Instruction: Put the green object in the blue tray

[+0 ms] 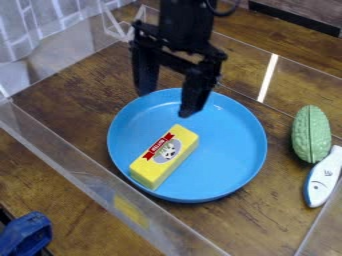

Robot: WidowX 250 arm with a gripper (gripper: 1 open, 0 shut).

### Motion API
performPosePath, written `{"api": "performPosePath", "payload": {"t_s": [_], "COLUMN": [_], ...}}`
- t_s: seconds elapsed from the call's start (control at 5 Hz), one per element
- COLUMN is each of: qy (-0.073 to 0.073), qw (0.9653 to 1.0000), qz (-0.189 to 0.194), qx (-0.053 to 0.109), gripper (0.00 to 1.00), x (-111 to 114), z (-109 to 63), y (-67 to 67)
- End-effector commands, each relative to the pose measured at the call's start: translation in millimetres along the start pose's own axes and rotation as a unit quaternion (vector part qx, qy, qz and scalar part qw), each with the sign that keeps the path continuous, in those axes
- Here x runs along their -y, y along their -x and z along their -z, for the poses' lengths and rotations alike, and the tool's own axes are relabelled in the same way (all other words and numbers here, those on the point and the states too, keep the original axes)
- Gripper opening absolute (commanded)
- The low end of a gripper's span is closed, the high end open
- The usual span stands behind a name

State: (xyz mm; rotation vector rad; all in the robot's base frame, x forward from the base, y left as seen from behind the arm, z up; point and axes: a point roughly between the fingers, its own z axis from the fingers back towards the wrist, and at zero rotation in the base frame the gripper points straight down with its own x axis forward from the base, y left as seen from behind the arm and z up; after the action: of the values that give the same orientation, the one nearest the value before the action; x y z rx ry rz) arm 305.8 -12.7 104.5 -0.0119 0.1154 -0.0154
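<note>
One arm works at a dark wooden table (80, 95), seen from above and in front. At the far left a clear plastic sheet (60, 150) stands along the table's near edge, and a scrap of blue (24, 235) shows in the bottom left corner, too cropped to tell what it is. Moving right, the gripper (170, 88) hangs pointing down over the far rim of the blue tray (234, 165), its two black fingers (195, 92) spread wide apart with nothing between them, so it is released and empty. The tray is a round, shallow dish sitting in the middle of the table. Inside it, toward the left of centre, lies a yellow block (164, 156) with a red-and-white label on its top face, set at a slant. Further right, outside the tray and clear of its rim, the green object (311, 133) lies on the wood, its long axis running roughly away from the camera. Just beside it on the right, at the edge of the view, lies a white-and-blue fish-shaped item (322, 178), close to or touching the green object's near end.
</note>
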Motion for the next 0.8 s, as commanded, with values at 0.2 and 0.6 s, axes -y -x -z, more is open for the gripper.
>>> {"api": "performPosePath", "payload": {"t_s": [0.2,0.6], "qy": [0.008,0.014], "qw": [0.9990,0.9990], "qz": [0.017,0.017], "qx": [0.040,0.039], "gripper": [1.00,1.00], "x": [20.2,28.0], "z": [-12.3,-4.1], "y": [-23.6,-32.1]}}
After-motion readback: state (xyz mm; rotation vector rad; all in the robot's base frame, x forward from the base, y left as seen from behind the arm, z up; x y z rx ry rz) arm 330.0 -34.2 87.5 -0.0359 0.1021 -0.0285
